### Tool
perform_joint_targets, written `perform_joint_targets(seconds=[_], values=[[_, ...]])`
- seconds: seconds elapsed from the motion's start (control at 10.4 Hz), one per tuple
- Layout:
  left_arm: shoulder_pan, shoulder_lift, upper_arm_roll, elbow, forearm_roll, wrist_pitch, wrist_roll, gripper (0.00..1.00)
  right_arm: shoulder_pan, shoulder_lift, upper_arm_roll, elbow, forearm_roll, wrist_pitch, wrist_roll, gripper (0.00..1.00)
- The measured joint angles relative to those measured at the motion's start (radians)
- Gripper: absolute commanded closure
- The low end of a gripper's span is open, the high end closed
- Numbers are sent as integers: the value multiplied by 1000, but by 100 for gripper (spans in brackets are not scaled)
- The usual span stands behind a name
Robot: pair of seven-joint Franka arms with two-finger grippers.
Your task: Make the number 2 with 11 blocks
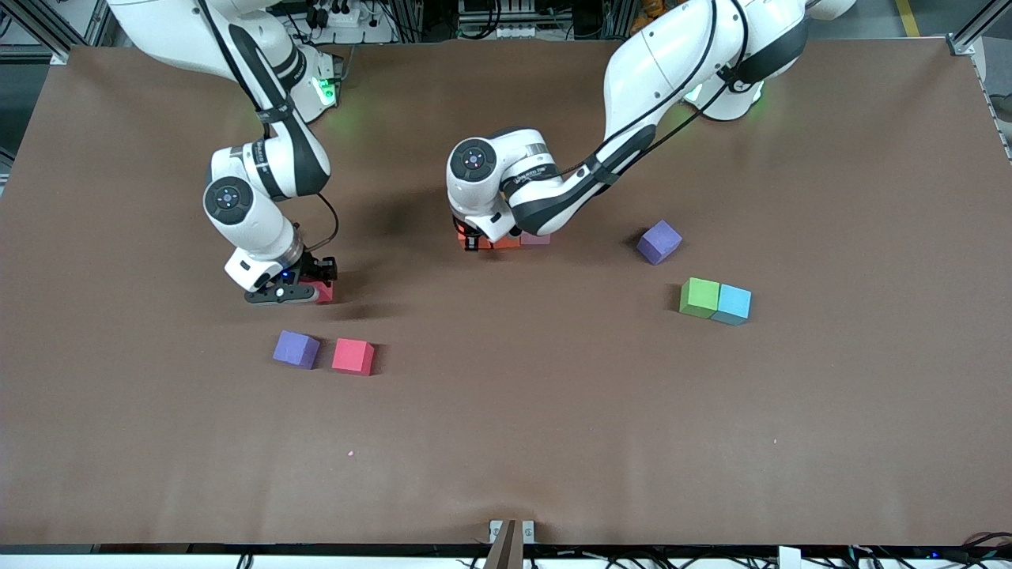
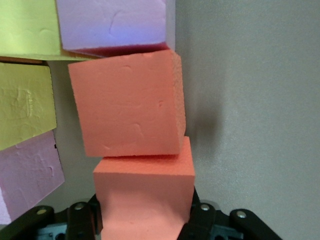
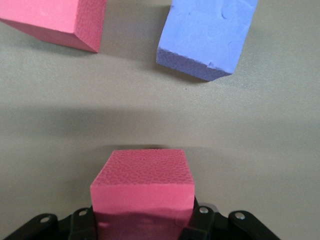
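Blocks for the number 2 are partly gathered near the middle of the desk point(image 1: 830, 158), under the left arm's wrist, so the front view shows only an orange and a pink edge of them. In the left wrist view the left hand point(image 2: 145, 220) is pinching an orange block point(image 2: 143, 195), and this block touches a second orange block point(image 2: 127, 107) just ahead of it; pale pink and yellow blocks lie beside and ahead of these two (the started rows, I think). The held orange block seems to be nearly in line with its neighbour, so the coming move is probably only to let go of it and rise.

The right hand point(image 1: 304, 286) is low at the right arm's end of the desk, pressed on a red block point(image 3: 142, 187). Ahead of it, nearer to the front camera, lie a purple block point(image 1: 296, 348) and another red block point(image 1: 353, 356). The right arm must carry its block toward the middle group
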Motion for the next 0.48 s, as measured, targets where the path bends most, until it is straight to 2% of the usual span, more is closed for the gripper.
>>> perform_joint_targets(seconds=[0.1,0.48], values=[[0,0,0,0,0,0,0,0,8,0,0,4,0,0,22,58],[2,-1,0,3,0,1,2,0,31,0,2,9,3,-3,62,58]])
